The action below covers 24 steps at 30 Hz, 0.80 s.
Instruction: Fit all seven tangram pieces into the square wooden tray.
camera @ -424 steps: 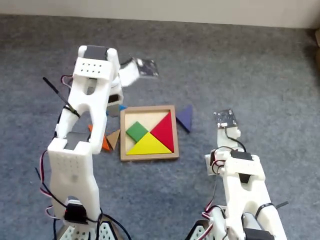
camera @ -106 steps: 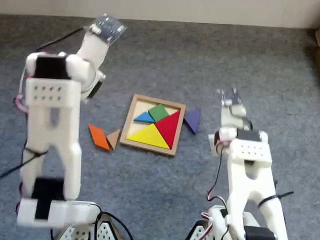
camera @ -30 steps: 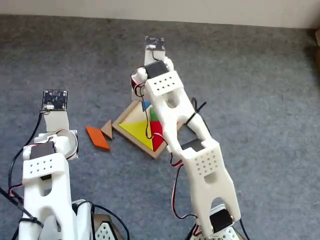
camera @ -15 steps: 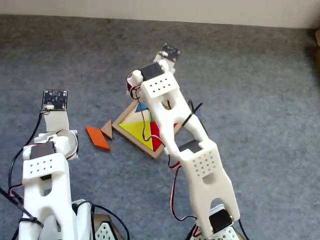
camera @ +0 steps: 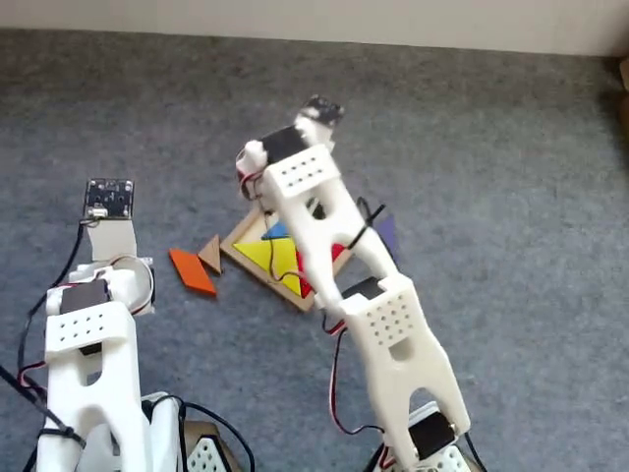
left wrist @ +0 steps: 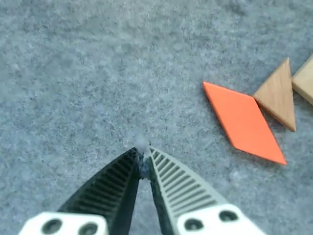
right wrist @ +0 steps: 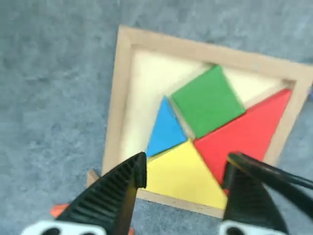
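Grey carpet [camera: 511, 147]. One tray [right wrist: 124, 98], centre, four pieces inside: green [right wrist: 208, 100], blue [right wrist: 166, 129], yellow [right wrist: 183, 174], red [right wrist: 244, 137]. Three outside: orange [camera: 192, 270], tan [camera: 210, 254], purple [camera: 388, 234]. Left claw [left wrist: 143, 164] pinched together, empty; right claw [right wrist: 186, 169] spread wide, empty.

Wooden tray [right wrist: 113, 98], apparently fuzzy carpet [left wrist: 73, 73]

Right arm [camera: 305, 177] covers much of the tray [camera: 257, 274]

No text, number or sign can be read. The wooden tray [right wrist: 117, 98] and the pieces [right wrist: 208, 100] in it have plain faces, and the small board [camera: 108, 197] on one wrist has marks too small to read.
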{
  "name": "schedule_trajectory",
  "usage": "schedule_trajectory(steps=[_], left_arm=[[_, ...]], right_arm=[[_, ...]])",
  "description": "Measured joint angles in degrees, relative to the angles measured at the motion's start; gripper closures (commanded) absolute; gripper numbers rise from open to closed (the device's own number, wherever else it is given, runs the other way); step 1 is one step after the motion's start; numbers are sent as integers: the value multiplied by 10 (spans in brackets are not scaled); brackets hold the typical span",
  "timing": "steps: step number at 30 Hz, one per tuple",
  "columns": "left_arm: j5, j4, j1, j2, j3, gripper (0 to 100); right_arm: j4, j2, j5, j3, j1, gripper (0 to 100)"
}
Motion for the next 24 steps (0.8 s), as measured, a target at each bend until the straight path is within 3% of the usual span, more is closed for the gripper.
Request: schedule_trajectory(steps=[2, 8, 13, 17, 24], left_arm=[[0, -1, 0, 0, 2, 976], [0, -3, 0, 0, 4, 976], [0, -3, 0, 0, 4, 976], [0, -3, 0, 0, 4, 976], [0, -3, -32, 0, 4, 976]], right_arm=[[21, 0, 30, -37, 24, 998], [26, 0, 189, -86, 116, 994], [26, 0, 319, -16, 131, 994], [17, 0, 355, 61, 129, 994], [-93, -12, 360, 181, 100, 994]])
